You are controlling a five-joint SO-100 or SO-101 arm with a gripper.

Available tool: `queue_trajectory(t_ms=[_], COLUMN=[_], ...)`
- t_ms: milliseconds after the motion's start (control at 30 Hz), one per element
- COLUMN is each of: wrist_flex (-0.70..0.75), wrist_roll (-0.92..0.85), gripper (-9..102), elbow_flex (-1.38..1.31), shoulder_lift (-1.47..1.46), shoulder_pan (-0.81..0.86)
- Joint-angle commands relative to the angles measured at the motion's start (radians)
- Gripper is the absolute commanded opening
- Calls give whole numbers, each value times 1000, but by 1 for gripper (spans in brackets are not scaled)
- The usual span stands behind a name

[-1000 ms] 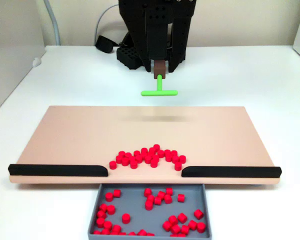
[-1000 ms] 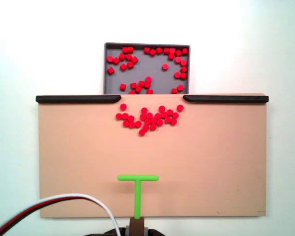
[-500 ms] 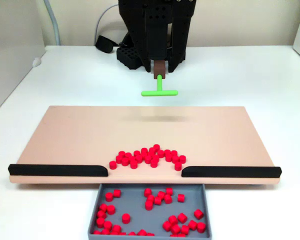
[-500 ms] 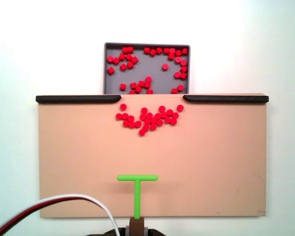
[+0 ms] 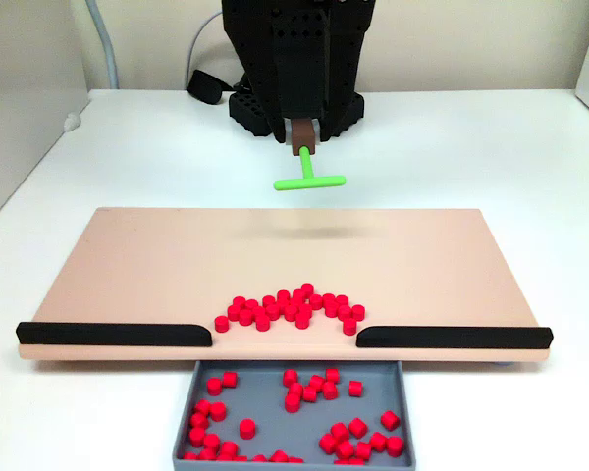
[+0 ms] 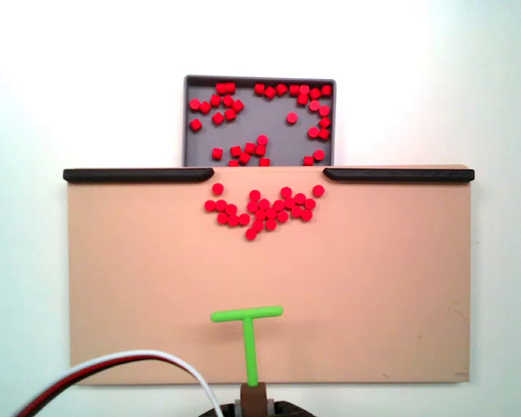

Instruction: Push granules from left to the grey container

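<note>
Resting in a loose arc on the beige board, the granules still to be moved sit bunched just before the gap between the two black strips, and in the other fixed view the same cluster lies right below the grey container, which already holds a scattered share of pellets. The container sits against the board's edge at the gap, so anything pushed through should drop straight in. These pellets look light, hard and smooth, short cylinders that will likely slide and roll freely on the flat board and scatter sideways if struck off-centre; they are not things to pinch one by one. The sensible contact is a broad sweep from behind the cluster with the crossbar of the green T-shaped pusher, kept square to the gap and low against the board so none slip under it. The pusher hangs well back from the pellets, near the board's far edge from the container, its bar slightly tilted. Its stem runs into a brown holder at the arm's tip, and the pincer appears to be pinching that holder, though the dark housing hides the jaws and the grip cannot be confirmed. The strips should help funnel strays, but outer pellets near the strip ends may lodge there. Board and container both rest on the white table.
</note>
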Motion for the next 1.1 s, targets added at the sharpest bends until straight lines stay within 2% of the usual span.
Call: queue_trajectory(t_ms=[0,333,600,867,1067], wrist_flex=[6,6,6,5,5], wrist_roll=[-9,14,140,555,838], gripper=[0,0,0,0,0], elbow_flex=[-23,-23,-25,-31,-31], shoulder_lift=[3,-5,21,91,81], shoulder_pan=[6,-25,-86,-186,-199])
